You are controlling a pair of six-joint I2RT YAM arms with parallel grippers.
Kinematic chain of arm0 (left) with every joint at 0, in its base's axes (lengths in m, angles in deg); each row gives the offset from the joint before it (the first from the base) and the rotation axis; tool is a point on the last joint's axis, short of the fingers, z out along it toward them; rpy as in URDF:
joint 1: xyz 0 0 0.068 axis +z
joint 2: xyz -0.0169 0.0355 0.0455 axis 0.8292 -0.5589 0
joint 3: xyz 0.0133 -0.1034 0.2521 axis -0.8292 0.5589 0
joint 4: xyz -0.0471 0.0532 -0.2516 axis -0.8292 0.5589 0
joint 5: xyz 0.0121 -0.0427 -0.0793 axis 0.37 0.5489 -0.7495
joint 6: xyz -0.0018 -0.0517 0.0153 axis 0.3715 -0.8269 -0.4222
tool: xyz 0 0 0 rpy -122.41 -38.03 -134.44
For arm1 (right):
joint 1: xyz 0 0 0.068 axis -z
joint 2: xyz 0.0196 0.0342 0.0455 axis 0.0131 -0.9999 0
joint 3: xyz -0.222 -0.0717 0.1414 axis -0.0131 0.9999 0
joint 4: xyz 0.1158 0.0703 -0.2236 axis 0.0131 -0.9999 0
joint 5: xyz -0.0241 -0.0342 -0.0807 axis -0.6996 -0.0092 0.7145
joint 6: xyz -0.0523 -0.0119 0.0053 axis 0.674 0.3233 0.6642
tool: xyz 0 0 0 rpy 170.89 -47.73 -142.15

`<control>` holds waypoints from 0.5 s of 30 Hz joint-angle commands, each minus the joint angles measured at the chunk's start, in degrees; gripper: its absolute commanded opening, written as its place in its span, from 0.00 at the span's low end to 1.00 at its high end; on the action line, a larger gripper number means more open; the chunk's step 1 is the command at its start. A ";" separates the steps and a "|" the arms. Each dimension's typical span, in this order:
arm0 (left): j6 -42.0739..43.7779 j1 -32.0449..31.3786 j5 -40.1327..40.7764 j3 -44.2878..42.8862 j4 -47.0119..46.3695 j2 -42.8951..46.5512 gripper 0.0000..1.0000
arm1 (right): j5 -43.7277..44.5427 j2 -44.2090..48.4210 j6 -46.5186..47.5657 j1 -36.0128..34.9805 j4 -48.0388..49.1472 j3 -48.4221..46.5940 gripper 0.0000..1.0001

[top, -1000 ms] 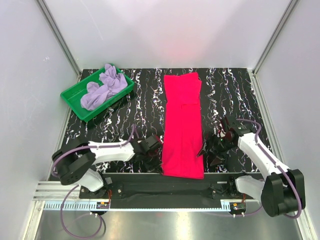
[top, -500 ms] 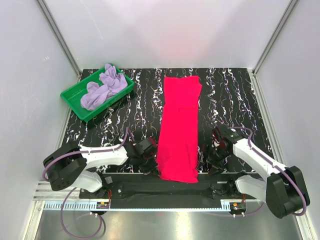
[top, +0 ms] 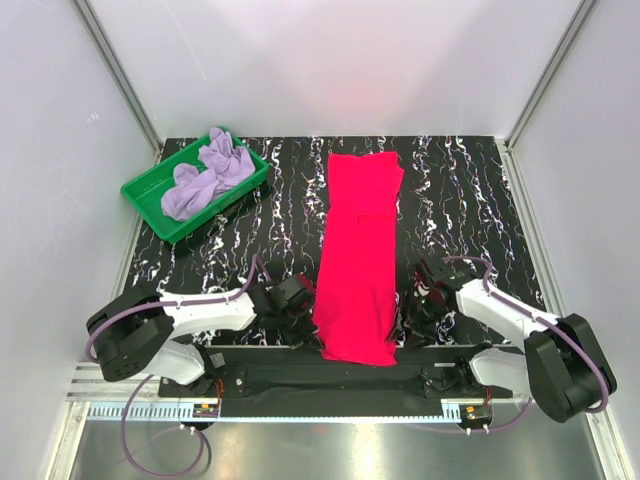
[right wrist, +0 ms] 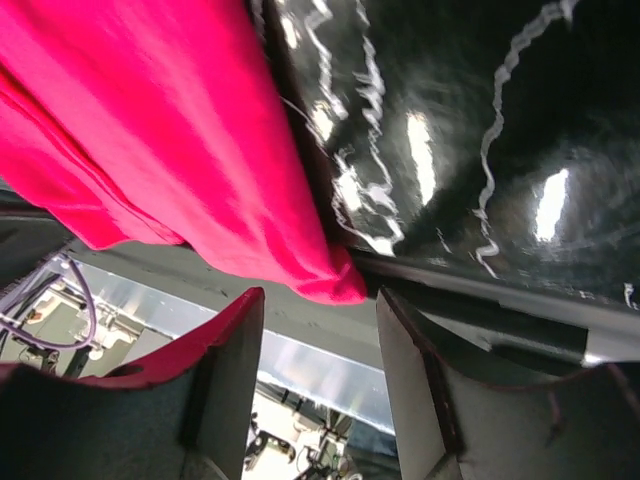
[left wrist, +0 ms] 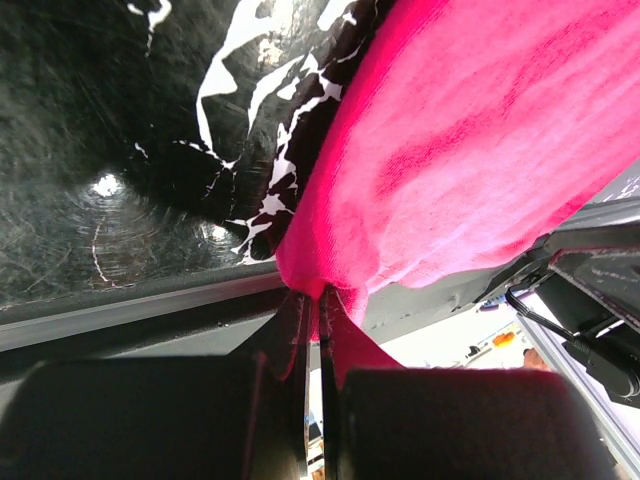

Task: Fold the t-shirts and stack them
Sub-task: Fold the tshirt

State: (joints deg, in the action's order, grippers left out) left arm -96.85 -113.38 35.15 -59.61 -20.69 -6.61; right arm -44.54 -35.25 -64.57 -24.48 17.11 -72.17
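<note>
Where the crimson t-shirt (top: 360, 250) reaches the near edge of the tabletop (top: 470, 190), the left gripper (top: 308, 312) has its 2 fingers pressed together on the cloth's near-left corner; the left wrist view shows a small pinch of red fabric caught between the pads. The right gripper (top: 408, 322) sits at the near-right corner with its fingers spread apart. In its wrist view the shirt's pointed corner hangs just above the gap, not clamped.

The shirt is folded into 1 long, narrow strip that runs from near the far edge to just past the near edge, roughly midway between the left and right edges. Its weave looks soft and matte, with a faint seam line crossing it partway along.

The lavender t-shirt (top: 205, 175) lies crumpled in a loose heap inside the green plastic tray (top: 145, 188), which sits angled at the far-left corner, well apart from both grippers.

The tabletop is glossy black with white marble-like veins and picks up bright glints from overhead light. Plain white walls (top: 330, 60) enclose it on 3 sides, with aluminium posts (top: 120, 75) at the far corners.
</note>
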 commanded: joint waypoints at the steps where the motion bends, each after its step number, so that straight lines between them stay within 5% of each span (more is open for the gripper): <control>1: -0.39 -0.21 -1.13 0.13 -2.42 0.51 0.00 | 0.03 -1.35 -1.60 -0.78 5.97 -0.47 0.57; 9: 5.85 0.41 2.65 -7.52 4.52 -0.01 0.00 | 1.07 -11.72 0.50 -0.69 12.14 -5.64 0.56; 15: 7.96 4.09 3.62 -9.72 3.56 -2.29 0.00 | 4.31 -19.89 4.19 -0.69 9.78 -15.75 0.25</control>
State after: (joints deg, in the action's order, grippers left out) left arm -91.32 -111.35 36.83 -67.72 -16.67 -7.42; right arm -44.39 -52.80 -63.37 -25.09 24.41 -81.88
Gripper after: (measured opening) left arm 0.025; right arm 0.272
